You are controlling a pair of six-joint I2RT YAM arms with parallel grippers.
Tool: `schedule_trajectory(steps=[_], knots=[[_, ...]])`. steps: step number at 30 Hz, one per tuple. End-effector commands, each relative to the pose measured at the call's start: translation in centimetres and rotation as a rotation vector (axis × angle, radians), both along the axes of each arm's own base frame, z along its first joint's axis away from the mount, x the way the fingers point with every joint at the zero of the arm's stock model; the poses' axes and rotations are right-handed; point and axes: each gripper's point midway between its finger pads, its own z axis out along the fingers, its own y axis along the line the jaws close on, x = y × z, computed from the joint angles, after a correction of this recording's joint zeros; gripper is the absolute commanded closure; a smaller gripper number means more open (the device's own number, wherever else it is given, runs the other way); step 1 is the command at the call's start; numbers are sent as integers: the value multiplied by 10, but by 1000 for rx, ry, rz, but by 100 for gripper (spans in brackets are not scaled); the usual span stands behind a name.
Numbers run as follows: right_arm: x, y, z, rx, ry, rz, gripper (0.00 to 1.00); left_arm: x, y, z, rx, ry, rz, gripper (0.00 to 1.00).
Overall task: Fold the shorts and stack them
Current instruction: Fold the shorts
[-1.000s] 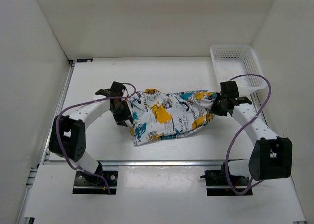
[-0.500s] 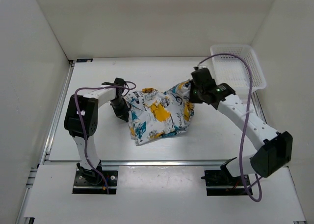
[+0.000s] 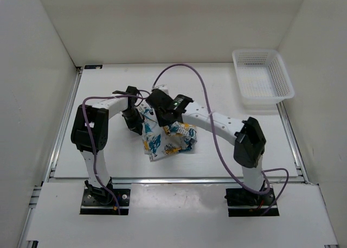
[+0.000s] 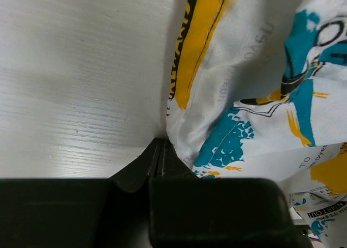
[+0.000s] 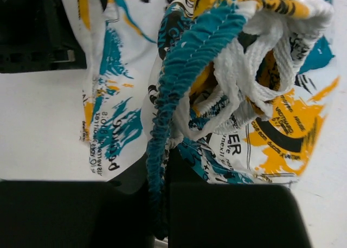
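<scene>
The printed shorts [image 3: 168,138] lie folded over left of the table's middle. My left gripper [image 3: 134,124] is shut at their left edge, low on the table; its wrist view shows the white, teal and yellow fabric [image 4: 255,85] beside the closed jaws [image 4: 162,150]. My right gripper [image 3: 161,118] is shut on the teal waistband [image 5: 162,150], held over the shorts close to the left gripper. White drawstrings [image 5: 244,80] bunch beside the waistband.
A white mesh basket [image 3: 262,77] stands at the back right. White walls close the table on the left, back and right. A purple cable [image 3: 200,90] arcs over the right arm.
My right gripper has carried the waistband end from the right across to the left, folding the shorts over themselves. The left gripper has come down and shut at the left edge.
</scene>
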Motion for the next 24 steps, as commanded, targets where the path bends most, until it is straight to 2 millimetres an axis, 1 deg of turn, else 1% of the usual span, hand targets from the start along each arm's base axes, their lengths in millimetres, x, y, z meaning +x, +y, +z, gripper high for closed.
schedule_trajectory(steps=[1,3,4,6,7,8,9,10,11,12,13,14,15,16,17,18,19,20,21,22,23,24], knots=[[-1,21,2,-5,-18,11,100,7,1,1,-5,-34,-6,90],[-2,32,-5,2,-14,25,100,7,-1,1,-13,-32,-7,90],[-2,37,-10,6,-4,32,100,8,2,1,-13,-32,2,90],[0,45,-7,42,-11,41,100,8,3,1,-13,-33,-7,90],[0,49,-10,51,-2,49,89,10,0,4,-24,-39,-8,90],[1,55,-3,79,-17,65,75,13,4,7,-25,-51,-5,90],[2,56,11,110,-43,74,55,13,3,11,-36,-59,-6,90],[-1,55,9,119,-35,83,40,17,12,11,-35,-61,12,90],[-2,53,13,127,-48,93,36,17,15,18,-48,-73,23,90],[-2,54,20,150,-63,94,32,23,18,24,-50,-94,25,90],[-4,50,35,179,-82,94,26,22,22,27,-57,-93,25,90],[-7,41,30,162,-79,88,19,28,29,30,-58,-104,48,90],[-10,37,46,196,-101,88,19,28,32,40,-66,-113,44,90],[-10,33,51,210,-113,75,19,31,35,48,-66,-133,39,90],[-14,26,48,201,-108,75,19,33,38,51,-66,-133,48,90],[-17,18,63,226,-129,59,20,39,42,62,-67,-164,50,89],[-17,11,68,225,-146,46,24,38,43,70,-66,-170,40,88],[-20,1,60,207,-141,29,31,39,43,77,-67,-181,40,88],[-22,-9,70,219,-164,17,51,40,43,88,-69,-208,30,88],[-19,-19,68,215,-163,-12,62,44,43,96,-72,-236,29,90],[-20,-29,56,195,-145,-33,71,40,39,100,-72,-241,7,90],[-16,-39,55,205,-131,-47,84,40,29,111,-80,-274,-21,90]])
